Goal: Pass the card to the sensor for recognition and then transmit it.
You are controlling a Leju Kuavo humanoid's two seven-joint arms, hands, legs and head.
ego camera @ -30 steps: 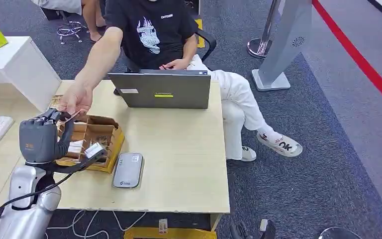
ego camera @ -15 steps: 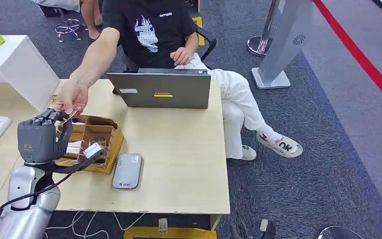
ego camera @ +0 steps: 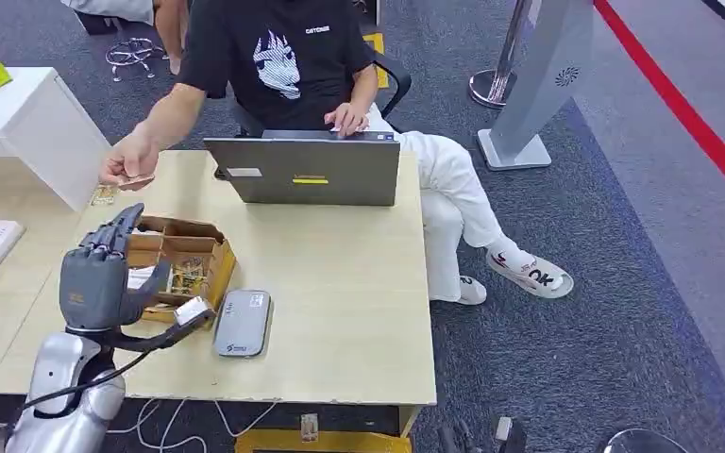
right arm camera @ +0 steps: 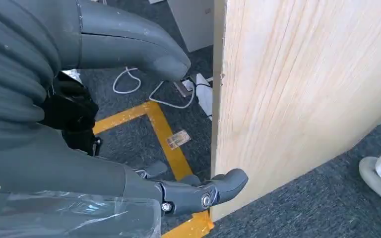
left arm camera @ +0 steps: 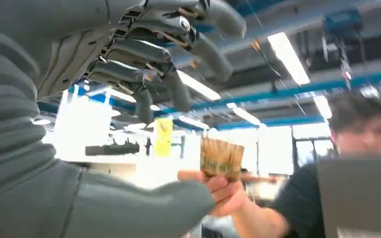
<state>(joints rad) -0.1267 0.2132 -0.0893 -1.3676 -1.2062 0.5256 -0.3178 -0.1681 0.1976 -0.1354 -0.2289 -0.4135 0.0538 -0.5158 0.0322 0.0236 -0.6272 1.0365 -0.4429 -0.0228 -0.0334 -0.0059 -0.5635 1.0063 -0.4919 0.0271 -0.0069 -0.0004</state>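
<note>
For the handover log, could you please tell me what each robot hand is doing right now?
Left robot hand: open, holding nothing; the person's hand has the card.
Right robot hand: cannot be told.

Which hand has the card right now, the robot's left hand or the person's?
The person's hand holds the card, beyond the cardboard box. The robot's left hand has spread fingers and holds nothing.

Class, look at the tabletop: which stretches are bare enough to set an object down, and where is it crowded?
Bare: the table between the laptop, the grey sensor and the right edge. Crowded: the left side, around the cardboard box, the left hand and the person's hand holding the card.
</note>
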